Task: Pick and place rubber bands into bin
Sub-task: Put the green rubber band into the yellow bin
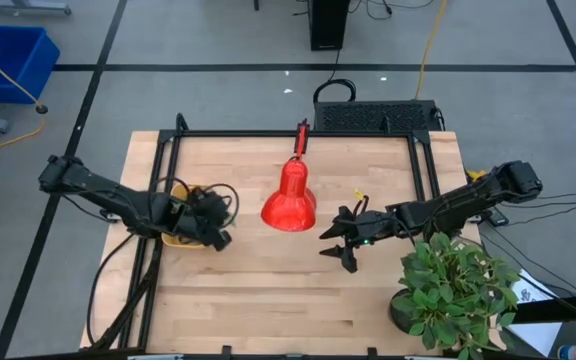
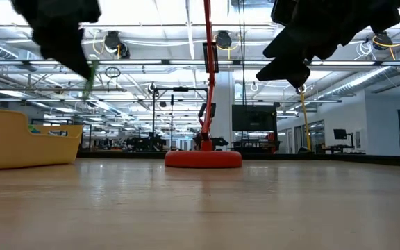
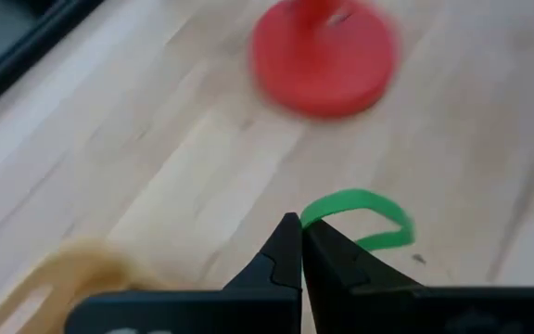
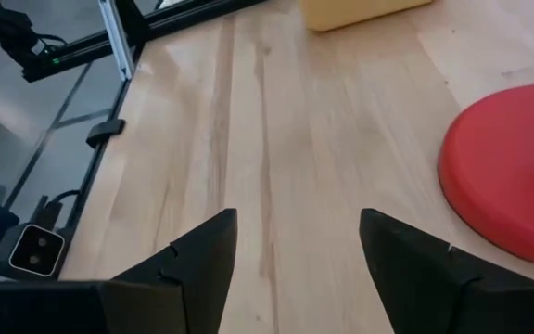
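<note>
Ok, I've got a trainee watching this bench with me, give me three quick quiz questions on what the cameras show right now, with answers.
1. True or false: the right pincer is shut on a rubber band.
2. What colour is the rubber band nipped in the left pincer?
   A. black  B. green  C. orange
3. Fill in: the red lamp base stands between the two arms, and the left pincer hangs by the yellow ____.

Key
1. False: its fingers stand wide apart over bare wood, nothing between them.
2. B: a green loop hangs from the closed tips.
3. bin
</note>
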`<state>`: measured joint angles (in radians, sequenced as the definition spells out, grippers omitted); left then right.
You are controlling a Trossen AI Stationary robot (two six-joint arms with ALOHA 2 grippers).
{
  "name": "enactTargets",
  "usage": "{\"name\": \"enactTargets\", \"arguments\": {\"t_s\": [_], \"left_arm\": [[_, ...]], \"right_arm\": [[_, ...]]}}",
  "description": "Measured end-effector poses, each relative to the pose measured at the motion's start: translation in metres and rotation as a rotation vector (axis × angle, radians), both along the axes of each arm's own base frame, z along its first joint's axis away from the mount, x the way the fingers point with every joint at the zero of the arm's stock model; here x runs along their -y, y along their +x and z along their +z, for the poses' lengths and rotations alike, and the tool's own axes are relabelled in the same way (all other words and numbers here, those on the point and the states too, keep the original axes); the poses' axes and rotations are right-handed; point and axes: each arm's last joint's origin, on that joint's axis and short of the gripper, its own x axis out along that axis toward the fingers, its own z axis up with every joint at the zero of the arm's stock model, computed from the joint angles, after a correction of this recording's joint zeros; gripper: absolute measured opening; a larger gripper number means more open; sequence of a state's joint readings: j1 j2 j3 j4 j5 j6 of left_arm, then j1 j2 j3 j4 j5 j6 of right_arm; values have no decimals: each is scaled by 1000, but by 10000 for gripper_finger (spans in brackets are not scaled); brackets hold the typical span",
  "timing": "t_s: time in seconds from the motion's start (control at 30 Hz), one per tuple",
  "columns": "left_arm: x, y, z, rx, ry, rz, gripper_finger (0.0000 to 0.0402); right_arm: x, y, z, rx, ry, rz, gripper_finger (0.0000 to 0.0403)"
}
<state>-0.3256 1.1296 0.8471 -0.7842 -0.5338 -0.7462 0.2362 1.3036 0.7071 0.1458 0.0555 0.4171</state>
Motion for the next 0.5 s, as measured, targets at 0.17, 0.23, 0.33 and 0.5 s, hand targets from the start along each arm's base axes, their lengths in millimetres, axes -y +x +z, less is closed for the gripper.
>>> {"name": "enactTargets", "arguments": {"t_s": [0.17,0.23,0.33,0.5], "left_arm": [[-8,-25,-4,-124,-61,211,4],[-11,-34,-7,-173,-84,300,5],[-13,-42,-10,-249,-109,420,3],[-19,-52,-15,-382,-165,613,7]], "right_arm": [[3,1,0,1,-12,-3,223],[4,1,0,1,-12,-9,224],[7,1,0,1,-12,-19,224],[10,2,0,1,-12,-33,224]]}}
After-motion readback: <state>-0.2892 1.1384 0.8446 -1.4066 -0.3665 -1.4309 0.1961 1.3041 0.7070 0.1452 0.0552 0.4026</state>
